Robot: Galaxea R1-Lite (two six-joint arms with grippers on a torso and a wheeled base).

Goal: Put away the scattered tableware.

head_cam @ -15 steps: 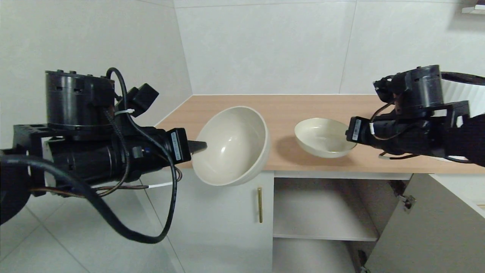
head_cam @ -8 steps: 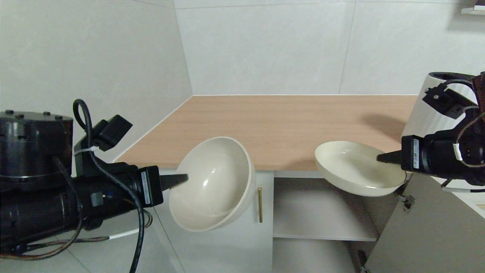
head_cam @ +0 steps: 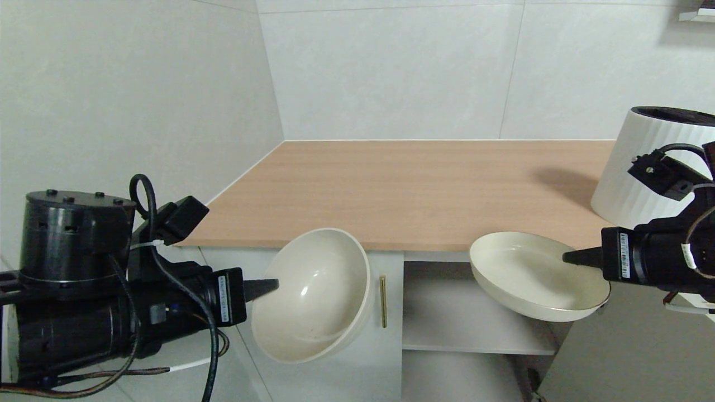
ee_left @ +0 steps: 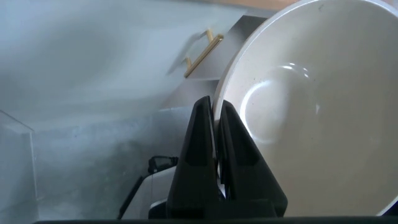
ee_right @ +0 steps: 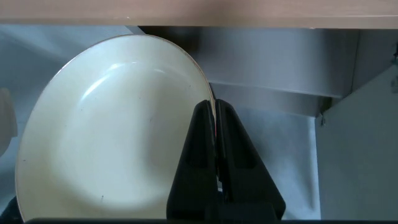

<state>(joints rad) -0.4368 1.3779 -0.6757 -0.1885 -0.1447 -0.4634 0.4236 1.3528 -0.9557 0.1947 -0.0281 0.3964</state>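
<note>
Lowered off the tabletop [head_cam: 413, 184], deep bowl [head_cam: 318, 296] hangs pinched in my left fingers [head_cam: 262, 287], shallow bowl [head_cam: 530, 273] in my right fingers [head_cam: 578, 257], nearer the open shelf [head_cam: 452, 332].

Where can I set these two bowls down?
The wooden countertop is bare from the left wall to the white ribbed container at its right end. The open cabinet shelf below is bare. Crowded in front: left hand's deep cream bowl before the brass-handled door, right hand's shallow cream bowl before the opening.

Light-brown wood-grain tabletop [head_cam: 402, 190] runs along white tiled wall into corner. White ribbed round container [head_cam: 631, 184], dark inside rim, stands upright at its right end.
</note>
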